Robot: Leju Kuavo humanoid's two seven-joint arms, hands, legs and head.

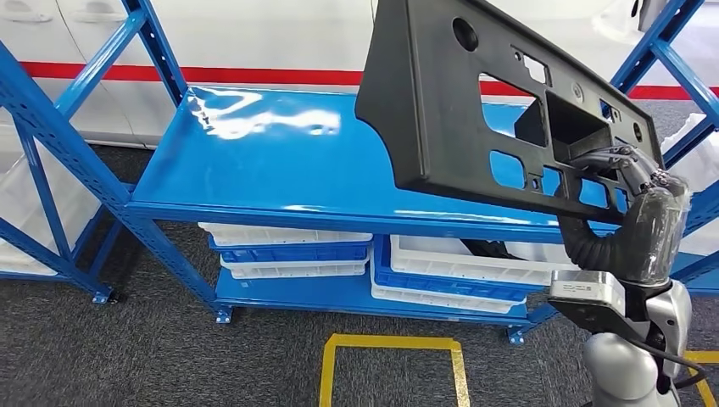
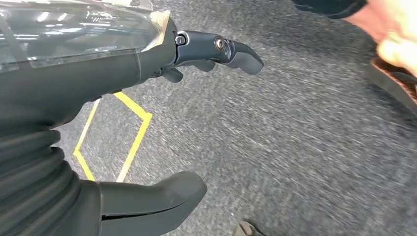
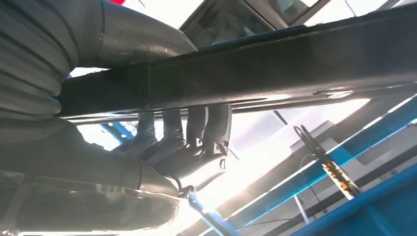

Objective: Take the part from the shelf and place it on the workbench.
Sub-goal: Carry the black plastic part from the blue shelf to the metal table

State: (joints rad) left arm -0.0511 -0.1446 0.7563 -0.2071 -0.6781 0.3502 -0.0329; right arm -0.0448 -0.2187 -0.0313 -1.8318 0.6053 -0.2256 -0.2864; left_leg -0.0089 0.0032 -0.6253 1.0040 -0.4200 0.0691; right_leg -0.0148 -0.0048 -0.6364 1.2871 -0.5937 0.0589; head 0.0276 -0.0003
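Above the blue shelf (image 1: 254,161), toward its right end: holding up a large black plastic part (image 1: 475,102), tilted, lifted clear of the glossy top board, pierced by several cut-outs and round holes. Gripping the part's lower right edge with the right robot hand (image 1: 623,174), dark fingers (image 3: 196,128) hooking over the rim and thumb pressing from the other side, as seen close up from the right wrist, where the part is crossing as a dark bar (image 3: 275,64). Rising from below the shelf's right end: the silver right arm (image 1: 632,339) with its ribbed grey cuff.

Under the shelf's top board, on the lower level: white and blue trays (image 1: 288,250) lying stacked, more of them further right (image 1: 458,271).

On the grey carpet floor (image 1: 153,348) in front of the shelf: a yellow taped square (image 1: 394,365).

Hanging over that same carpet, away from the shelf: the left robot hand (image 2: 162,128), fingers spread apart and holding nothing. Near it, at the far edge, a person's foot (image 2: 393,29), blurred.
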